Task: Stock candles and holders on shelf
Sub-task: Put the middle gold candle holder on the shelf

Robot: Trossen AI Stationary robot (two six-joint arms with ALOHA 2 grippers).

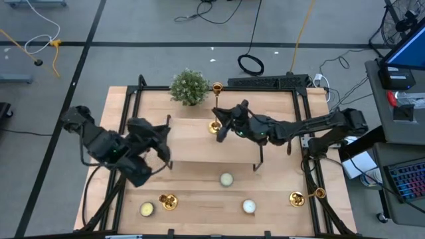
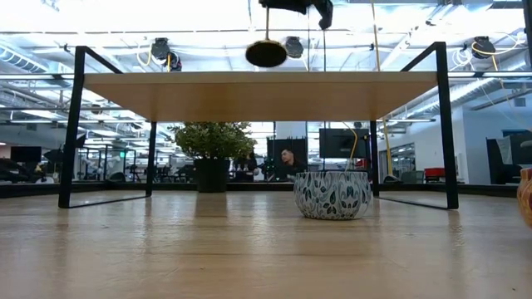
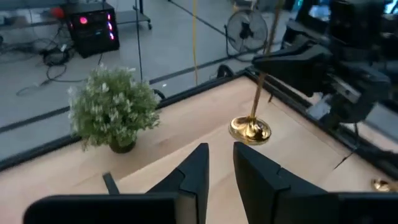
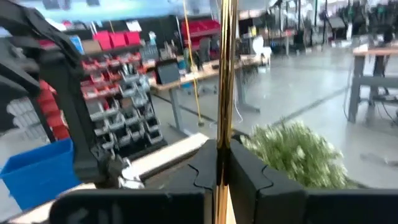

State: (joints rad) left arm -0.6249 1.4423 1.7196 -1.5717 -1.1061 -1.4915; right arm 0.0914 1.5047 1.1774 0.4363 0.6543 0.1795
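Your right gripper [image 1: 222, 126] is pinching a thin gold holder [image 1: 214, 126] just above the shelf [image 1: 192, 143], so letting go while it is tilting could tip it over, while your left gripper [image 1: 163, 143], fingers slightly apart and empty, is waiting at the shelf's left end.

A large open robotics lab or workshop. Cables [image 1: 219, 10] trail across the grey concrete floor [image 1: 133, 26] around the tabletop [image 1: 199, 199], and a standing fan [image 3: 247, 28] and lit electronics box [image 3: 93, 28] sit nearby. Beyond are racks of red parts bins [image 4: 118, 81], a blue bin [image 4: 37, 171] and workbenches [image 4: 373, 68].
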